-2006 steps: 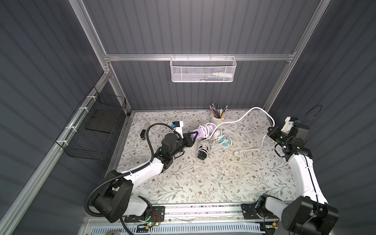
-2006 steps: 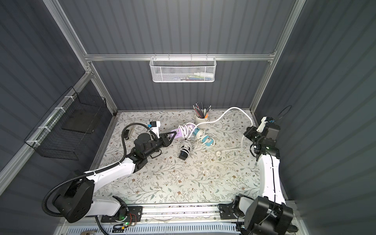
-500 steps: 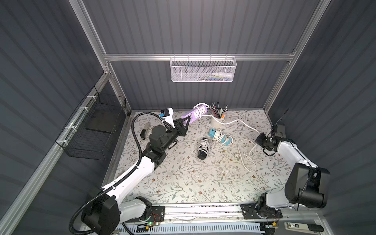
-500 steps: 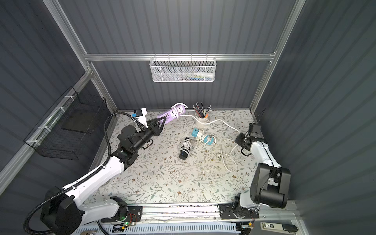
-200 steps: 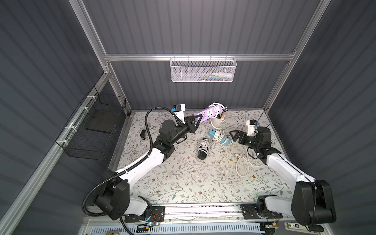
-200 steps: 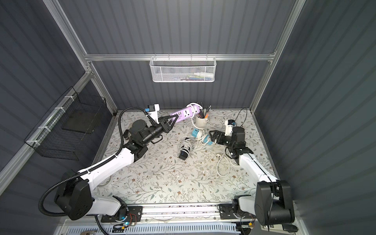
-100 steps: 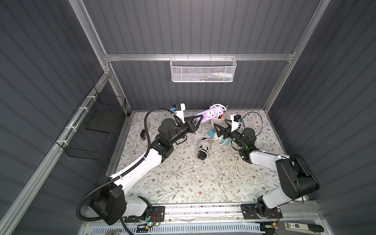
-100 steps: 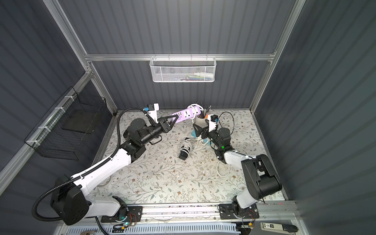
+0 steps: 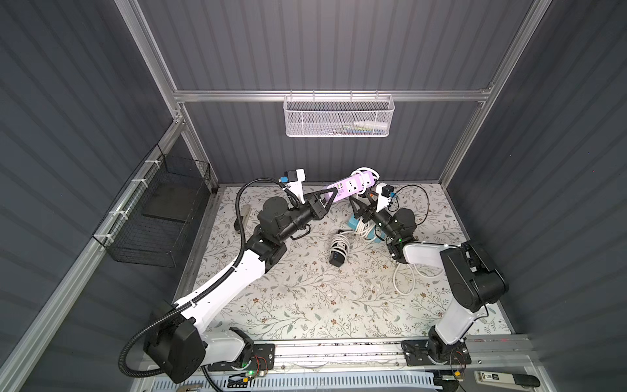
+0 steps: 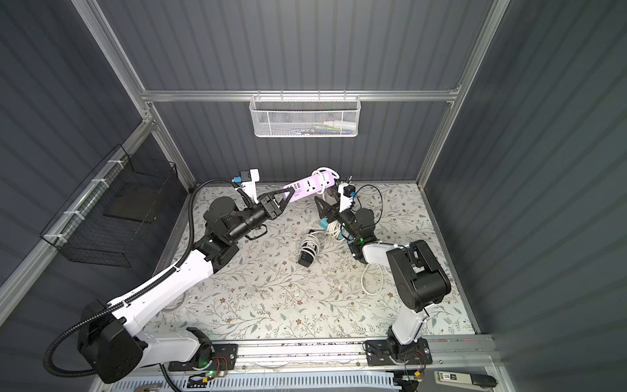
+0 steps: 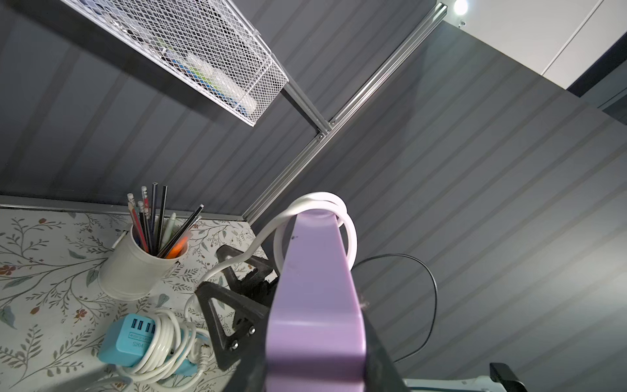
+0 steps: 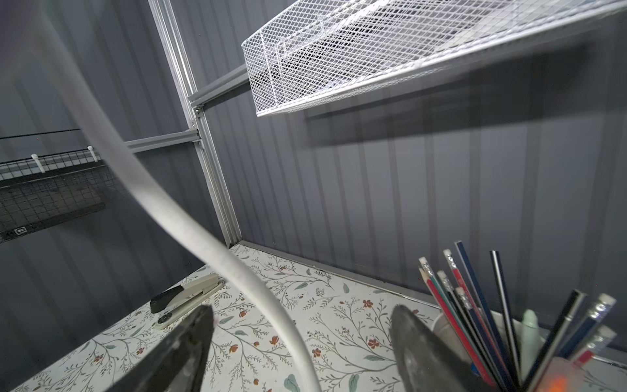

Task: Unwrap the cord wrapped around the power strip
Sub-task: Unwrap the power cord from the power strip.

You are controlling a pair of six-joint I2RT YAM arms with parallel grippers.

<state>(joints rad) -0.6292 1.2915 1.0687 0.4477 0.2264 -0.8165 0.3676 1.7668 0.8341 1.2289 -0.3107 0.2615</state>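
Observation:
My left gripper [image 9: 330,197] is shut on the near end of the purple power strip [image 9: 353,185], holding it raised and slanted above the back of the table. The white cord [image 9: 364,171] still loops around the strip's far end [image 11: 319,200] and runs down from there. Just beneath that end is my right gripper [image 9: 361,203], open, with the cord [image 12: 169,210] passing between its fingers [image 12: 190,339] and touching neither. More of the cord lies loose on the table [image 9: 407,278] beside the right arm.
A white cup of pencils [image 11: 135,268] stands right behind the right gripper. A teal charger with coiled white cable [image 9: 359,224] and a black adapter [image 9: 339,251] lie mid-table. A stapler [image 12: 186,298] lies at the back left. A white mesh basket [image 9: 339,118] hangs above.
My right arm has swung left across the table to under the strip's far end, bringing the cord between its fingers, and its jaws have opened wide. The left gripper keeps hold of the strip.

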